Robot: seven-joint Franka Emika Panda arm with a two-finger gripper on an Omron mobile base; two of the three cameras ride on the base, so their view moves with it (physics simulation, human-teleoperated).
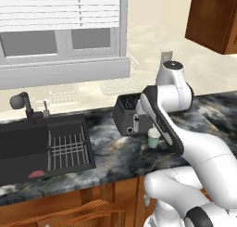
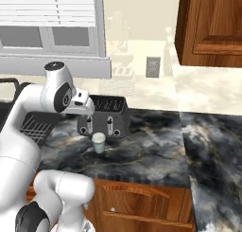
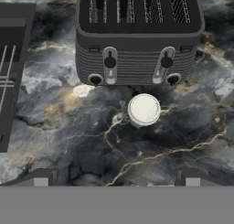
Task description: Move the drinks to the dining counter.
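The rendered kitchen is evenly and brightly lit, and no single lamp can be made out. The cream back wall [image 1: 152, 31] is washed out to a pale glow, and faint, blurred reflections are seen on it in both base views. Soft highlights are carried by the glossy white robot arm [image 1: 203, 152]. Only a slight dark shadow is cast on the black veined marble counter [image 3: 151, 159] beside the pale green white-lidded paper cup [image 3: 144, 110] and under the dark grey ribbed toaster [image 3: 137, 40]. All pictures are somewhat coarse and soft; no edge distortion is noticed.
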